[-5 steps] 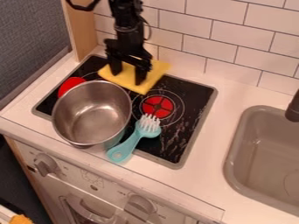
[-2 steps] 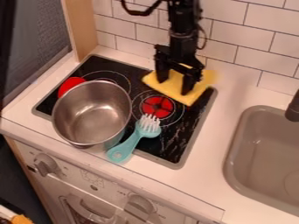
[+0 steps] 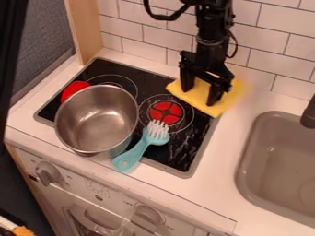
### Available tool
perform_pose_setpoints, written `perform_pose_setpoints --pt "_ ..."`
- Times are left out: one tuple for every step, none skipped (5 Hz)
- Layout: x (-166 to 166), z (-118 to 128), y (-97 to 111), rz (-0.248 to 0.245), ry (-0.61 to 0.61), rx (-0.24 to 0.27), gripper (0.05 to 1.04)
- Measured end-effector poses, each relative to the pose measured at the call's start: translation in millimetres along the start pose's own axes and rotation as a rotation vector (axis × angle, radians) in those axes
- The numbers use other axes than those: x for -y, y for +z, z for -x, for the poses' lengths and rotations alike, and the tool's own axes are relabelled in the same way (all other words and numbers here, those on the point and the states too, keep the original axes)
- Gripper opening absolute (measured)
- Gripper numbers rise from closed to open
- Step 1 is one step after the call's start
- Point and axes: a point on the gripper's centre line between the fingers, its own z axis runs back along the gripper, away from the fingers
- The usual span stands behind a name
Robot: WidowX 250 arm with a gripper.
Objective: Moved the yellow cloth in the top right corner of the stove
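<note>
Front-panel markings (image 3: 96, 185): too small to read
Yellow cloth (image 3: 227, 101): under and between the fingertips, at the two o'clock corner of the stove (image 3: 184, 143), lapping over its rim
Gripper (image 3: 201, 97): released, fingers spread apart

Soft light brightens the white counter (image 3: 223, 168) and wall tiles (image 3: 164, 34), while highlights gleam inside a metal pot (image 3: 98, 123).
</note>
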Motion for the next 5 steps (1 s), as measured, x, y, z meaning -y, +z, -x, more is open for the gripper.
perform_pose_setpoints --pt "4.0 4.6 2.0 0.004 0.014 -0.007 1.000" --pt "6.3 10.4 11.0 0.012 0.061 -0.020 1.000" --pt "11.1 10.8 45.6 0.025 0.090 0.053 1.000" --pt "11.6 16.3 70.8 0.017 0.119 0.106 1.000" --pt "12.6 25.7 72.9 0.017 0.153 0.118 1.000"
